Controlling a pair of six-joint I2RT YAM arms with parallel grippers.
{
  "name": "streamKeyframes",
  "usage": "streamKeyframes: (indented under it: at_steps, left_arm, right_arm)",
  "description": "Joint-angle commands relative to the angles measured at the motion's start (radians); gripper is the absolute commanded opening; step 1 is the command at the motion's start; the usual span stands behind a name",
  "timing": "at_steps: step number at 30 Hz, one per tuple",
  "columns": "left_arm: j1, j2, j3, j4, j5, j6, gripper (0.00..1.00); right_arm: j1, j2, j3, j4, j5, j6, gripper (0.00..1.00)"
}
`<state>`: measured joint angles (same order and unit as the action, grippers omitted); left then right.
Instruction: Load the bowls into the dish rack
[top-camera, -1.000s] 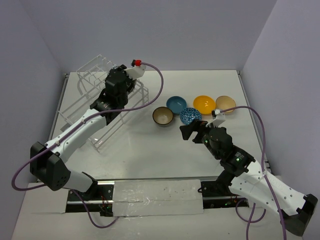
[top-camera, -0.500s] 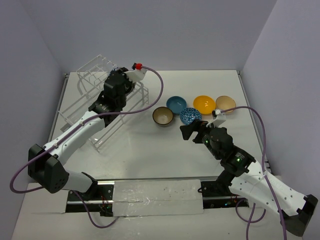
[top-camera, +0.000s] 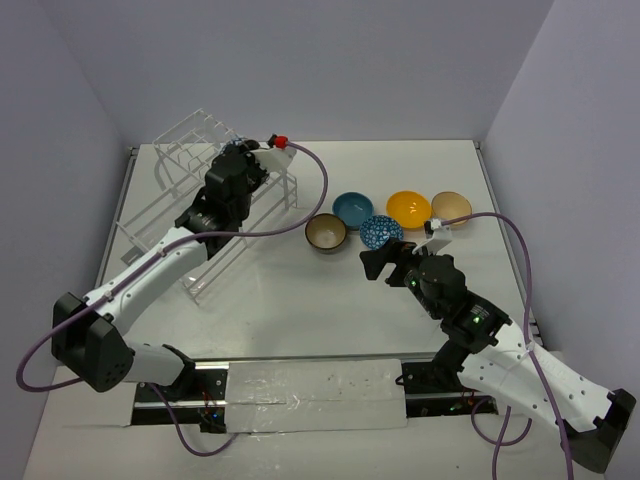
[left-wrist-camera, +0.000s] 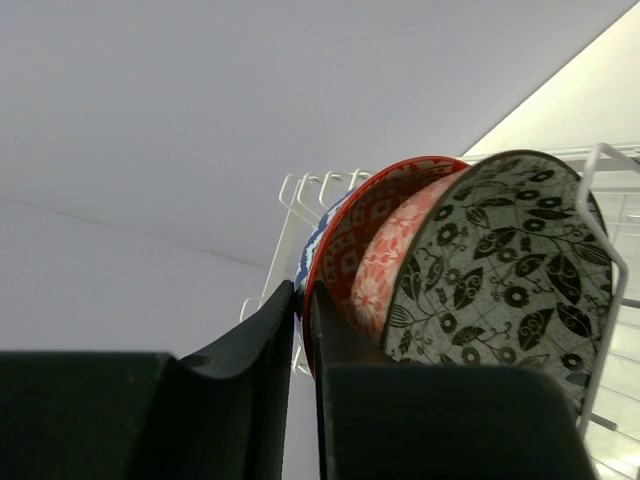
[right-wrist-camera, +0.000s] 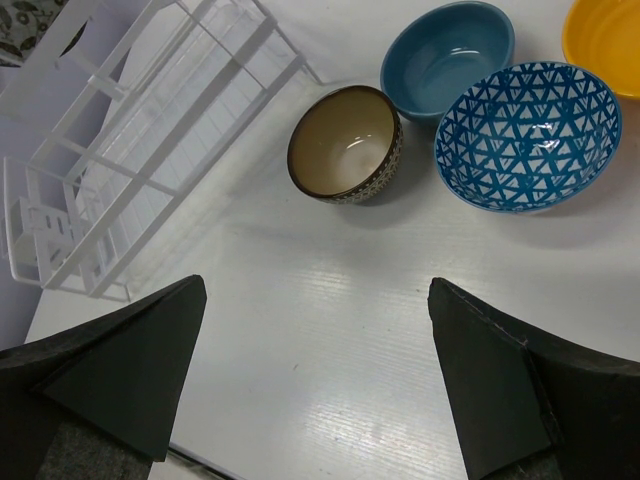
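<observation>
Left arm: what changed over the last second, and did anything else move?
The left gripper, at the dish rack, edged slightly rightward and nearer while its wrist turned; its elbow swung left. Nothing visibly taken or released. The right gripper and the five bowls outside the rack stayed put.

White table (top-camera: 300, 310): dish rack (top-camera: 170, 200), five loose bowls (top-camera: 381, 231).

White table (top-camera: 300, 300); lilac walls (top-camera: 350, 70); crinkled white sheet (top-camera: 315, 393) at near edge.

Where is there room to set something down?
Free: table between rack and brown bowl, down to the arm bases; behind the bowl row. Crowded: that row, and the rack end where the left gripper holds a salmon bowl.
</observation>
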<state>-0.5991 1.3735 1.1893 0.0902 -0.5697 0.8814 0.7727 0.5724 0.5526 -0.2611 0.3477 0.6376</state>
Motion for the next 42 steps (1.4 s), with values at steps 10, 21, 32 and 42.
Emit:
streamKeyframes:
  at_steps: [10,21,32,42]
  left_arm:
    - [-0.004,-0.065,-0.005,-0.003,0.090,-0.019,0.26]
    - [-0.005,-0.120,0.045,-0.055,0.168,-0.110,0.77]
    - [-0.005,-0.177,0.177,-0.078,0.127,-0.356,0.99]
    - [-0.005,-0.281,0.219,-0.457,0.139,-1.093,0.99]
  right_arm:
    - [0.004,-0.014,-0.010,0.034,0.014,0.004,1.00]
    - [0.004,-0.016,-0.011,0.033,0.023,0.004,1.00]
    - [0.005,-0.013,0.013,-0.013,0.114,0.016,1.00]
    - [-0.123,0.226,0.147,-0.266,0.266,0.217,1.00]
